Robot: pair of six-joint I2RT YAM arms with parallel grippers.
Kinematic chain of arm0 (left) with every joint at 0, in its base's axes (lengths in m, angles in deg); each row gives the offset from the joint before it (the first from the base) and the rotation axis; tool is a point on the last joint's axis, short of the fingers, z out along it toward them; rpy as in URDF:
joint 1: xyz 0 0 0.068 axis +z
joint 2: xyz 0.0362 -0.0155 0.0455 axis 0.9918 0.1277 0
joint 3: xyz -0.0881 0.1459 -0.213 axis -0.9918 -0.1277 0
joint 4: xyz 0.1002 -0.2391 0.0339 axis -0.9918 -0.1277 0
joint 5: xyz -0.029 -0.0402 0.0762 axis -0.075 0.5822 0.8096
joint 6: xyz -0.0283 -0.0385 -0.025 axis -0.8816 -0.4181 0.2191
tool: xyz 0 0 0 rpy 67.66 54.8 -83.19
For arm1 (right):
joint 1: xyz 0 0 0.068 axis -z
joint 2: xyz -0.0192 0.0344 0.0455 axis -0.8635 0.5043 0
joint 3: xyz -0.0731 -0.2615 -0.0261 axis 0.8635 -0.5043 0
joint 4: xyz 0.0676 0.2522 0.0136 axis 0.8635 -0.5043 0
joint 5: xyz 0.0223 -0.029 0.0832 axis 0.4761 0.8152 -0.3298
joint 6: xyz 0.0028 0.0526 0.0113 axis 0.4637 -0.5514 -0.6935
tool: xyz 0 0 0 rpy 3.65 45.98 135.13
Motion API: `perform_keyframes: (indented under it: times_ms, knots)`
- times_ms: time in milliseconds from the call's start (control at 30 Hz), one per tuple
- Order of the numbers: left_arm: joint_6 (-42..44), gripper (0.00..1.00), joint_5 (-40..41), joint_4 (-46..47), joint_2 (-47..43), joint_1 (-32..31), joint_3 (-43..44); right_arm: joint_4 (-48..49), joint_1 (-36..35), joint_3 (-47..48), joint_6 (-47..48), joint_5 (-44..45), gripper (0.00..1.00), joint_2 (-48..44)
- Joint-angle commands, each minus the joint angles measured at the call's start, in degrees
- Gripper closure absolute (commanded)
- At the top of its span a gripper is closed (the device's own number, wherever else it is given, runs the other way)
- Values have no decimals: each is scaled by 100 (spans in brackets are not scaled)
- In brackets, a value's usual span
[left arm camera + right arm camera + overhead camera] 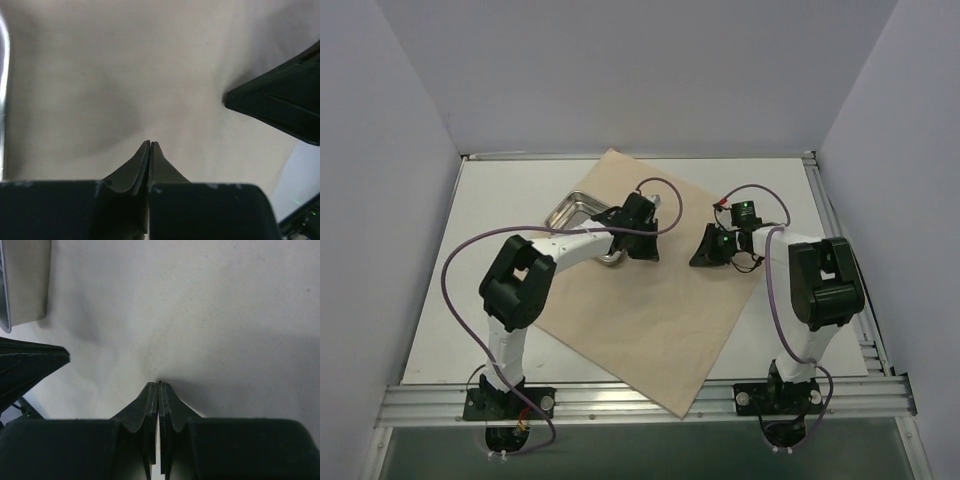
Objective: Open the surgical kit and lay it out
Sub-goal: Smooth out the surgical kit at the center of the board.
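The surgical kit's beige wrap sheet (640, 320) lies spread flat as a large diamond on the white table. Its shiny steel tray (566, 210) rests on the sheet's far left part, half hidden under my left arm. My left gripper (642, 228) is shut just right of the tray, low over the sheet (125, 60), with nothing between its jaws (150, 143). The tray's rim (4, 90) shows at that view's left edge. My right gripper (706, 250) is shut too, its tips (158, 383) down at the sheet (200, 300), which dimples there. The tray (25, 280) sits beyond it.
White table (500, 200) surrounds the sheet, whose near corner overhangs the aluminium front rail (620, 400). Another rail (840, 240) runs along the right side. Grey walls enclose three sides. The two grippers point at each other a short gap apart.
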Motion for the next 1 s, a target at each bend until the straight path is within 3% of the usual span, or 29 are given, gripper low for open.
perform_keyframes:
  times_ms: [0,133,200,400,467,600,733,967]
  knots:
    - [247,98,476,-172,414,-136,230,-204,-2,-163,32,163,100,-338]
    - [142,98,765,-251,644,-137,133,-834,86,-286,67,698,100,-425]
    - [80,98,1003,-251,583,-145,-51,-1108,139,-339,102,1374,100,-548]
    - [141,98,1153,-392,591,-137,-78,-1979,464,-409,67,2719,100,-1549]
    - [159,98,1127,-339,556,-145,-122,-2120,455,-217,67,2617,100,-1779]
    - [186,98,978,-251,398,-163,-157,-1778,297,275,137,1501,100,-1885]
    - [186,98,881,-120,187,-172,-184,-1209,122,785,-47,536,100,-1132]
    - [194,98,811,-110,230,-163,-52,-266,-238,918,-478,-169,100,48]
